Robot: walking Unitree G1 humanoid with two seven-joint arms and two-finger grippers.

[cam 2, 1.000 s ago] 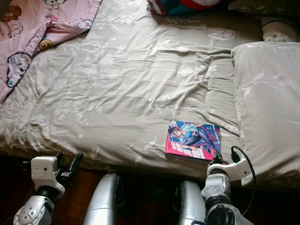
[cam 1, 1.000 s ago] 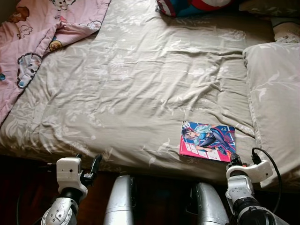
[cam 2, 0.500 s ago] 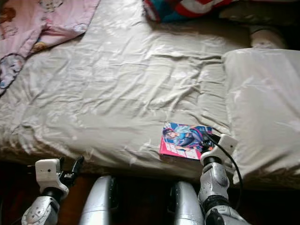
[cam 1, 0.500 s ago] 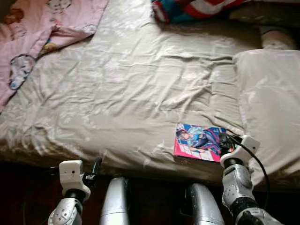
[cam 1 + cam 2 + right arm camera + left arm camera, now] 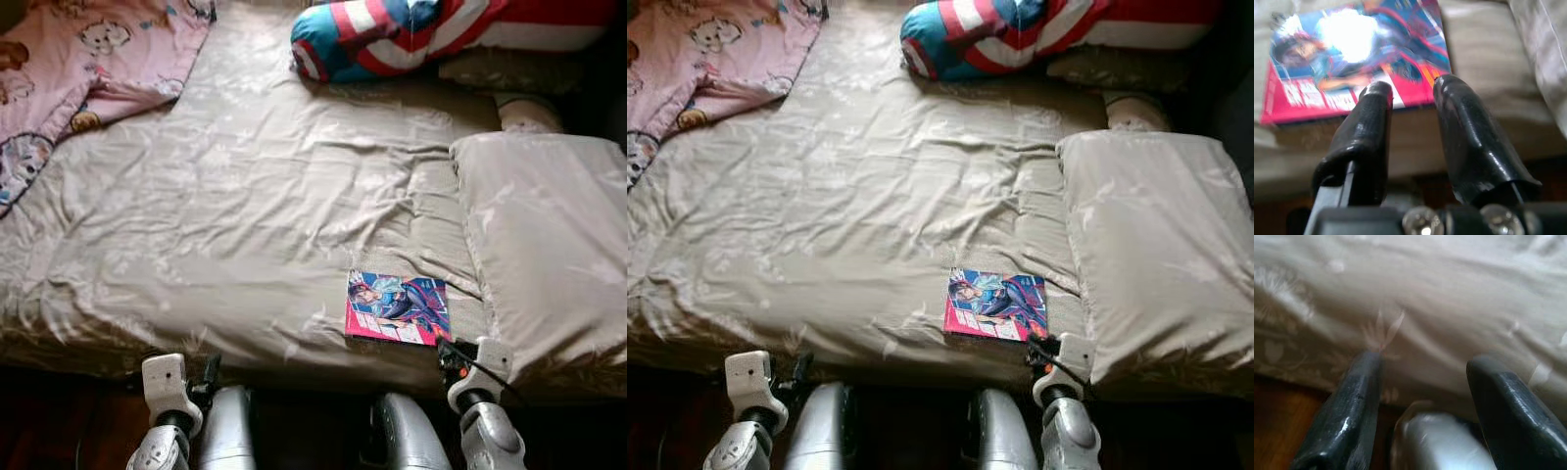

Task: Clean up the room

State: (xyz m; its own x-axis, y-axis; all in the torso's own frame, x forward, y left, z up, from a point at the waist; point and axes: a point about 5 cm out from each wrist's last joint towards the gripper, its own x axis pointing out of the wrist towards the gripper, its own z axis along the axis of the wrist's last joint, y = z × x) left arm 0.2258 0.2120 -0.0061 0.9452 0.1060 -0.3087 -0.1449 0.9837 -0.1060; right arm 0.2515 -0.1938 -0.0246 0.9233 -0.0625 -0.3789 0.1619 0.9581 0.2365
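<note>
A colourful comic book [image 5: 397,306] lies flat near the front edge of the bed, beside a big beige pillow [image 5: 544,235]. My right gripper [image 5: 447,352] is just below the book's near right corner, at the mattress edge. In the right wrist view its two black fingers [image 5: 1374,122] stand open with nothing between them, and the book [image 5: 1352,58] lies just beyond the tips. My left gripper [image 5: 209,370] is low at the bed's front edge on the left. It is open [image 5: 1425,362] and points at the hanging beige sheet.
Beige leaf-print sheet [image 5: 245,196] covers the bed. A pink cartoon blanket [image 5: 69,59] lies at the far left corner. A red, white and blue striped cushion [image 5: 392,34] lies at the head. Dark wooden floor [image 5: 1283,421] runs under the bed edge.
The camera has tilted up, bringing the striped cushion into view. My right gripper rose over the book's right edge, then dropped back below its near corner. The book lies as before.
</note>
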